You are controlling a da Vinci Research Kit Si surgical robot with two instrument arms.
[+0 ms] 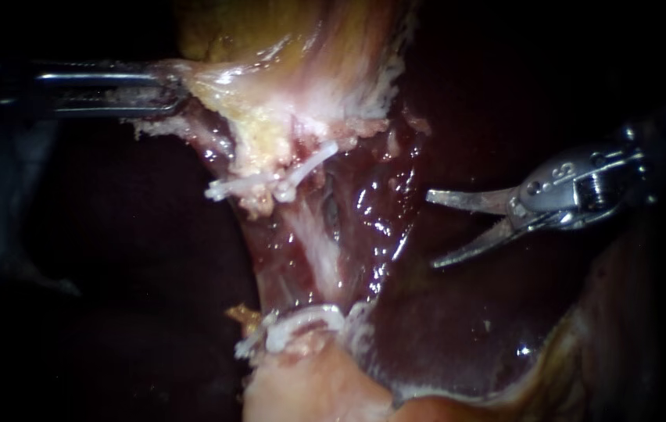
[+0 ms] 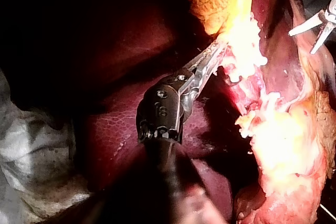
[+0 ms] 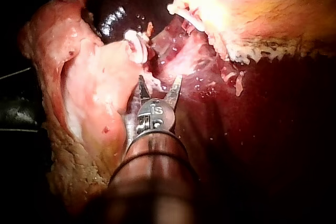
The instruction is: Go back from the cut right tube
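- The thin silver right instrument, with two pointed blades, sits well apart from the bunch of white plastic clips. I think most of the going back is done.
- Its blades stand wide apart with nothing between them. They point toward the clips and hang over the dark red, shiny liver.
- The shaft comes in from the side far from the clips, and its wrist is bent a little.
- I cannot pick out the ends of the cut tube for sure. It should be in the wet red gap just beside the clips, on the right instrument's side.
- A thin pale strand runs away from the clips and looks whole.
- What is left, I think, is only to pull a bit further off and keep the blades clear of the liver.
- The long dark left instrument lies flat on the other side of the clips. Its jaws are closed on the edge of the soft, pale yellow gallbladder, near the clips.
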